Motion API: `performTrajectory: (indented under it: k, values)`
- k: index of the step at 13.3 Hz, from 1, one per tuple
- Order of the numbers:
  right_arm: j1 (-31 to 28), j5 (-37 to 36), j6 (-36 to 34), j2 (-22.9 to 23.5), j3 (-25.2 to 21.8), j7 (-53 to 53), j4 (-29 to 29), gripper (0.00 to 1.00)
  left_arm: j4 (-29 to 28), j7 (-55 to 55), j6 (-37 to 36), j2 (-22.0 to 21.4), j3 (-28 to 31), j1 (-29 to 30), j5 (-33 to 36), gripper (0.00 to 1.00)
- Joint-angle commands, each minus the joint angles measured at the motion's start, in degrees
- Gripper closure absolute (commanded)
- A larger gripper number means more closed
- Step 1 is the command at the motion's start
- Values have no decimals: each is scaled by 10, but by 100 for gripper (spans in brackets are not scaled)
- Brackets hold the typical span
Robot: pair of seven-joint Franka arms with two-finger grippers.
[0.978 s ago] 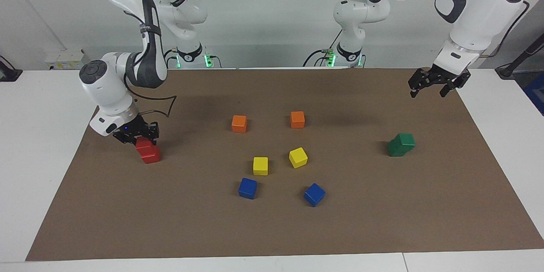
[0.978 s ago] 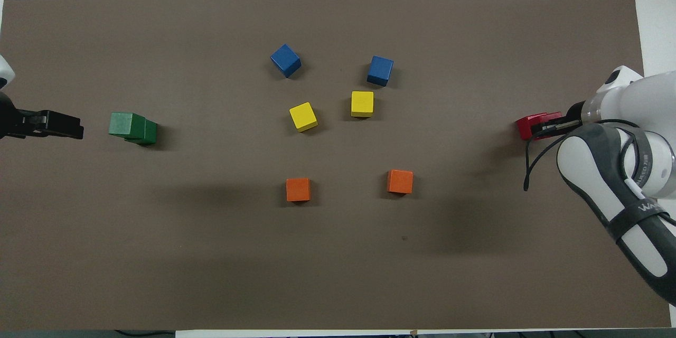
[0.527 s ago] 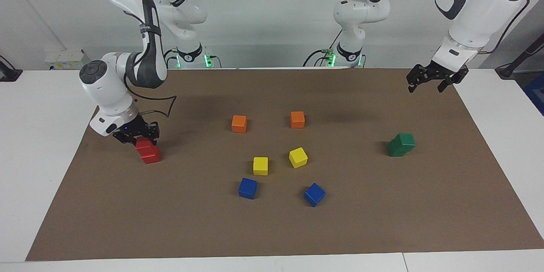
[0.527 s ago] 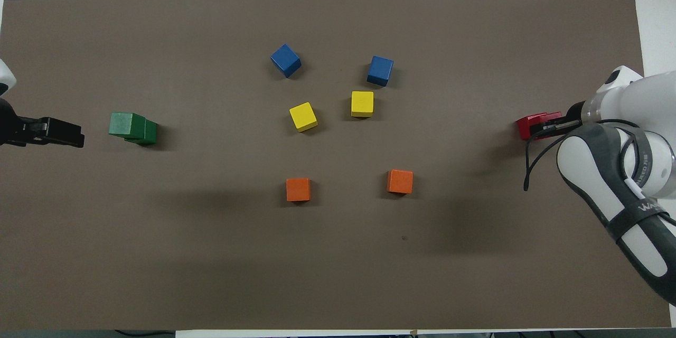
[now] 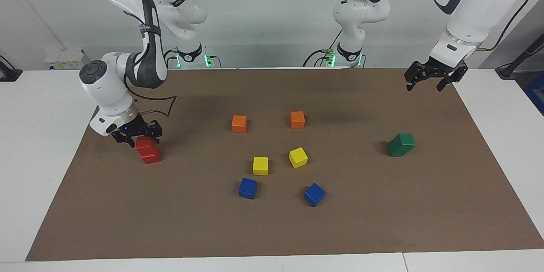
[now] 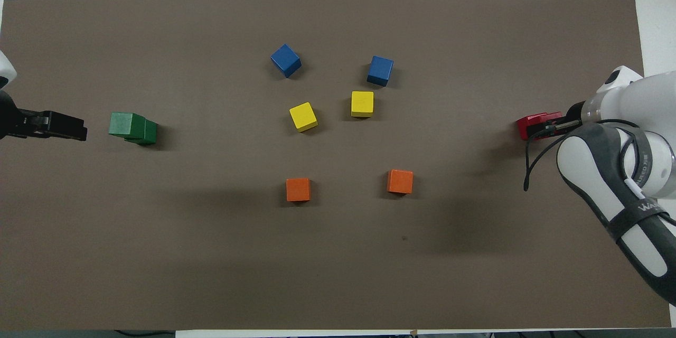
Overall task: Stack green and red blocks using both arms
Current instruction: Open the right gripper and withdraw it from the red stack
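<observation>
You have 2 stacks on the surface. The 2 red blocks stand one on the other at the right arm's end, and the right gripper sits at the top one with its fingers spread wide on either side, no longer pinching it. The 2 green blocks are stacked, the upper one offset, at the left arm's end. Your left gripper hangs in the air over the mat's edge, fingers wide and empty.
</observation>
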Motion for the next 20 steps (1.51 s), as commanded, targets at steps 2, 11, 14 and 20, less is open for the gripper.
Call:
performTrajectory:
  k: [2,11,14,20]
  values:
    - [-1,-8,-48,-13,10,40,41,0,62,1,-39,43,6,-17,1,0]
    - [11,-1,-219,-56,22,55,193,0,15,1,-37,0,6,-15,1,0]
    - [12,-1,-252,-59,39,56,221,0,24,2,-25,0,6,-14,1,0]
    - [11,-7,-336,-87,43,56,274,0,58,7,-36,7,4,-14,-1,0]
